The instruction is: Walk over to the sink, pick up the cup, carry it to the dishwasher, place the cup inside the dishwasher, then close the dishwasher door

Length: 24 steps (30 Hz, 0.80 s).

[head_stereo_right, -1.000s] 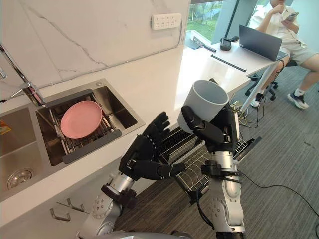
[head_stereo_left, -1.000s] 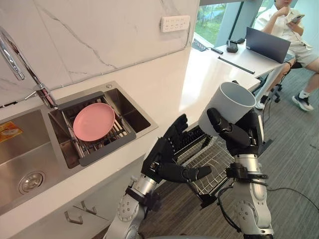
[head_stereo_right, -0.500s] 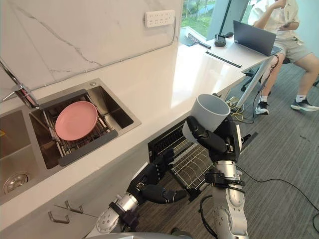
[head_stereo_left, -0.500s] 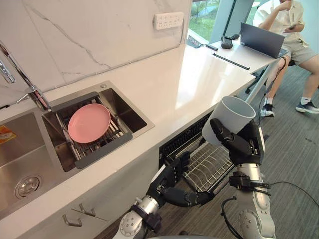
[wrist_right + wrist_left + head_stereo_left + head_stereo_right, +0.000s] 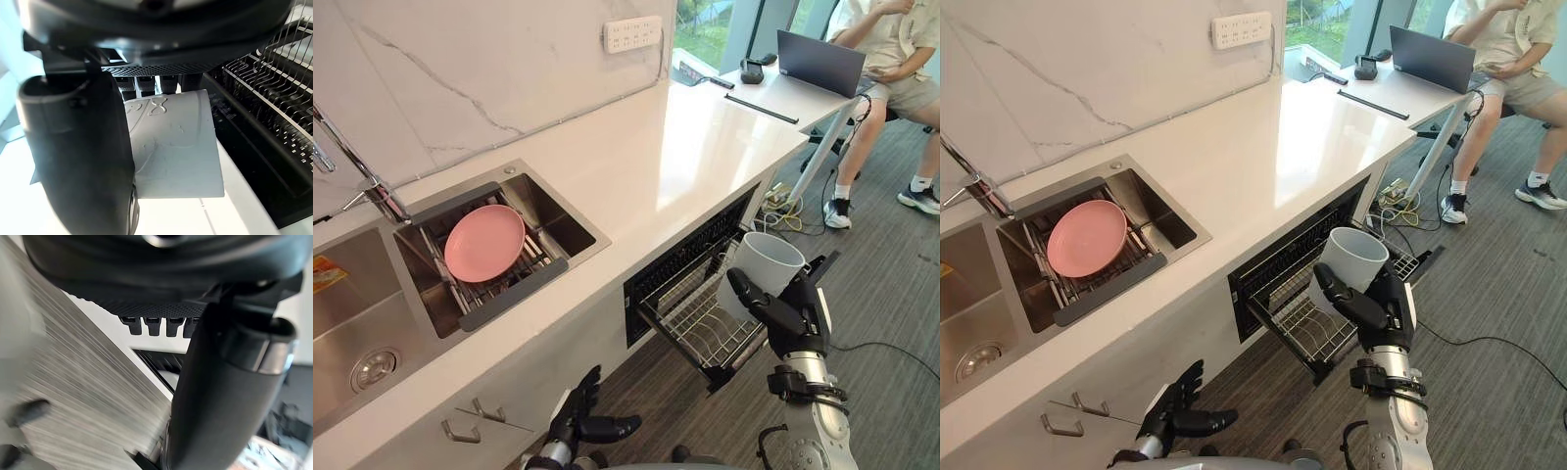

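White cup (image 5: 769,277): upright, mouth up, held in the air above the outer end of the pulled-out rack. I cannot tell whether its base touches the wires.
Right hand (image 5: 795,321): fingers and thumb curled round the cup's wall in a full wrap. The right wrist view shows the cup's side close against the palm.
Left hand (image 5: 579,423): low, near the cabinet front below the sink, with fingers relaxed and spread and nothing in them.
Dishwasher (image 5: 683,262): built in under the counter and standing open, its dark cavity showing.
Rack (image 5: 703,325): wire basket drawn out over the floor, with no dishes visible in it.
Counter (image 5: 675,147): pale stone top above the dishwasher.
Sink (image 5: 357,304): steel, on the robot's left, well apart from the cup. A pink plate (image 5: 484,243) lies on the drainer grid in the basin beside it.
Bystander: 1 person (image 5: 891,44) seated at a far desk with a laptop (image 5: 818,61), well apart from the work.
Progress, done (judged): the walk to the sink, the pick-up and the carry look complete, since the cup is in hand at the dishwasher.
Progress, left (judged): 3 steps, namely set the cup down in the rack, let go and draw the hand clear, then push the rack in and close the door.
Stage: about to place the cup.
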Motion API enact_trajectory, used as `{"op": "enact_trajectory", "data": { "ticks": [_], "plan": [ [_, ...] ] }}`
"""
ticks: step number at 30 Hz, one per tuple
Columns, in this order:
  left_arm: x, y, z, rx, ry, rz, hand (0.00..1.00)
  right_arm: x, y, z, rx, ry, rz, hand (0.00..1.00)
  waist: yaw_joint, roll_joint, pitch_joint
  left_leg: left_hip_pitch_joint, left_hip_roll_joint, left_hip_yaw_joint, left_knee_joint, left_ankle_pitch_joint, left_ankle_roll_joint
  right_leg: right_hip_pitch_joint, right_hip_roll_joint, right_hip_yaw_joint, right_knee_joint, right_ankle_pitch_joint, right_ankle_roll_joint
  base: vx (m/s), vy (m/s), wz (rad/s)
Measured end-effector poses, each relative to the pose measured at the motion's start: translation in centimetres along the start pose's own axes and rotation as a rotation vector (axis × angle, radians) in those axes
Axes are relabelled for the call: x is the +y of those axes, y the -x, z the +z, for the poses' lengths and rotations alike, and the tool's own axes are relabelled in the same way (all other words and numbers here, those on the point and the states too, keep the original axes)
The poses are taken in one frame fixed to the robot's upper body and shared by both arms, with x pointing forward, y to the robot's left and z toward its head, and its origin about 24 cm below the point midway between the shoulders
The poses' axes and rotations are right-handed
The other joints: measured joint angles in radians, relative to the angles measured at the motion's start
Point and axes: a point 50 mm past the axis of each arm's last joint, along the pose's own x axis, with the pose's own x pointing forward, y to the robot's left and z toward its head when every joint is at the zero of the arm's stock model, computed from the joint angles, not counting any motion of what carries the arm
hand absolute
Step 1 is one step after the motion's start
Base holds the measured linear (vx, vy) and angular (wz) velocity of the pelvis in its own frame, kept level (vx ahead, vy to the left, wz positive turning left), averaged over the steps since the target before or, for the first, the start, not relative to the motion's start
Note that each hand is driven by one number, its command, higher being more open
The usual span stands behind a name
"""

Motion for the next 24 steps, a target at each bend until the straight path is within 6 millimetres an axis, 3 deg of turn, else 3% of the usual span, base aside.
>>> {"op": "enact_trajectory", "data": {
  "ticks": [7,15,20,24],
  "plan": [
    [1.9,-1.0,0.6,-0.032,0.004,0.115,1.00,-0.3,-1.6,-0.6,0.039,0.115,0.022,0.00,0.016,0.000,0.023,-0.083,0.025,-0.039,0.141,-0.045,-0.003,-0.021,0.005,-0.054,0.039,-0.036,0.004,-0.04,-0.012,0.16],
    [4.4,-2.4,2.5,-0.083,0.037,0.223,1.00,-1.5,-3.5,-1.5,0.107,0.222,-0.053,0.00,0.074,-0.009,0.122,-0.266,0.107,-0.081,0.360,-0.127,-0.012,-0.127,0.054,-0.111,0.130,-0.045,-0.018,-0.02,-0.005,0.03],
    [4.8,-4.1,5.3,-0.160,0.044,0.242,1.00,-0.3,-6.5,0.6,0.009,0.237,-0.075,0.00,0.097,-0.019,0.209,-0.424,0.155,-0.113,0.513,-0.167,-0.012,-0.285,0.082,-0.127,0.303,-0.101,-0.025,-0.07,0.012,-0.02],
    [4.9,-5.1,7.3,-0.220,0.057,0.250,1.00,0.1,-7.6,1.4,-0.009,0.274,-0.080,0.00,0.126,-0.031,0.250,-0.509,0.175,-0.131,0.622,-0.211,-0.005,-0.389,0.085,-0.138,0.460,-0.167,-0.030,-0.12,0.012,0.04]
  ]
}}
